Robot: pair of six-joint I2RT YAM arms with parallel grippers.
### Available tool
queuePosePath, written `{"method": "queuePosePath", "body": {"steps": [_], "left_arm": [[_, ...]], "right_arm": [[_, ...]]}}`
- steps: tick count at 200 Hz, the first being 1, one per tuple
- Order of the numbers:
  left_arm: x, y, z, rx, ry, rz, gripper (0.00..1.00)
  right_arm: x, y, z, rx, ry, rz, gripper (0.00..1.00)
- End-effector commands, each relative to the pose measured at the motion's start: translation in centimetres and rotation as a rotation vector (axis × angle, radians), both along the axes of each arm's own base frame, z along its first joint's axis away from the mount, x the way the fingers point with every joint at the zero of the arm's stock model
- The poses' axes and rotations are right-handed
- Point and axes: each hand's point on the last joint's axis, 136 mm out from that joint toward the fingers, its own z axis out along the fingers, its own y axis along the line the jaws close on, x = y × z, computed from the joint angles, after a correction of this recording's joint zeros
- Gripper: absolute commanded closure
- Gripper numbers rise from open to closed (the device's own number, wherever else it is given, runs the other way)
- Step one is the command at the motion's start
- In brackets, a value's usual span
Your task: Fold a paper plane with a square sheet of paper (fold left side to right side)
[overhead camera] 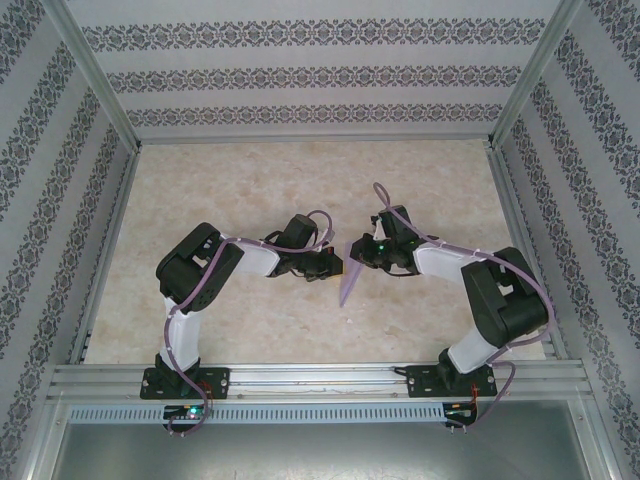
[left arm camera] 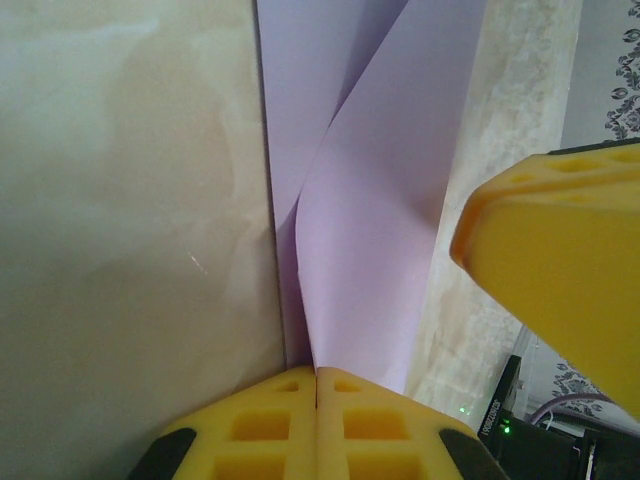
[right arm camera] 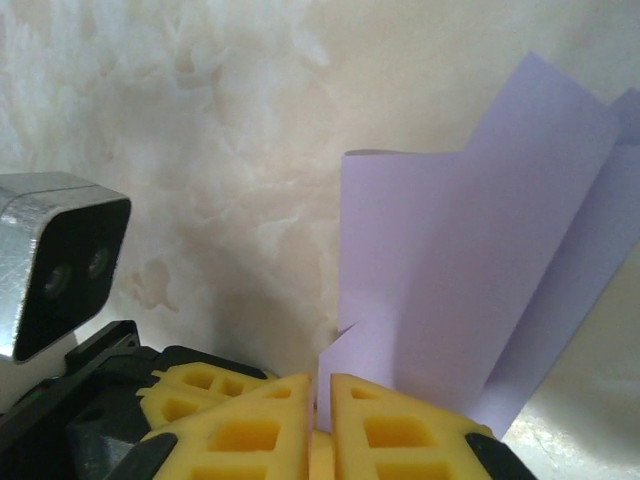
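Down at the near edge of the table [overhead camera: 120, 330], both arms are bolted side by side and reach in toward each other, so the claws meet about mid-table. The left gripper [left arm camera: 316, 392] has its yellow pads pressed flat together, clamped on one edge of the sheet of paper [left arm camera: 370, 250]. The sheet rises away from the pads in a loose curl instead of lying flat. The right gripper [right arm camera: 321, 398] is still closing on it, pads almost touching with lavender running into the thin gap between them. So the paper sits between the two claws, half folded, with its layers bowed apart.

Biggest worry from here is soon having two grips on one thin sheet. If the arms pull apart or twist out of step, it probably tears or slips out of a pinch. Second, the layers aren't lined up, so pressing down now would likely lock in a crooked crease and skew the left-to-right fold. The claws also sit really close together, so a bump seems possible. Beyond them the marble top runs on to the patterned back wall [overhead camera: 300, 75].
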Motion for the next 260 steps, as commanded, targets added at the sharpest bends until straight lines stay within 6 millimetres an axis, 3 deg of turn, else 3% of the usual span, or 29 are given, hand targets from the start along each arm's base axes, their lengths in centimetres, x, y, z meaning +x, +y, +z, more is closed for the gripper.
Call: {"method": "queuePosePath", "body": {"steps": [1, 200, 228, 260], "left_arm": [[-0.6, 1.0, -5.0, 0.155, 0.013, 0.027, 0.97], [-0.8, 0.8, -5.5, 0.159, 0.036, 0.025, 1.00], [-0.6, 0.6, -4.9, 0.142, 0.025, 0.025, 1.00], [-0.2, 0.4, -2.6, 0.103, -0.018, 0.030, 0.90]], "right_arm": [[-0.2, -0.4, -1.1, -0.063, 0.016, 0.008, 0.88], [-1.7, -1.8, -4.5, -0.116, 0.081, -0.004, 0.96], [-2.5, -2.3, -5.6, -0.123, 0.102, -0.008, 1.00], [-3.6, -2.9, -6.6, -0.131, 0.116, -0.012, 1.00]]}}
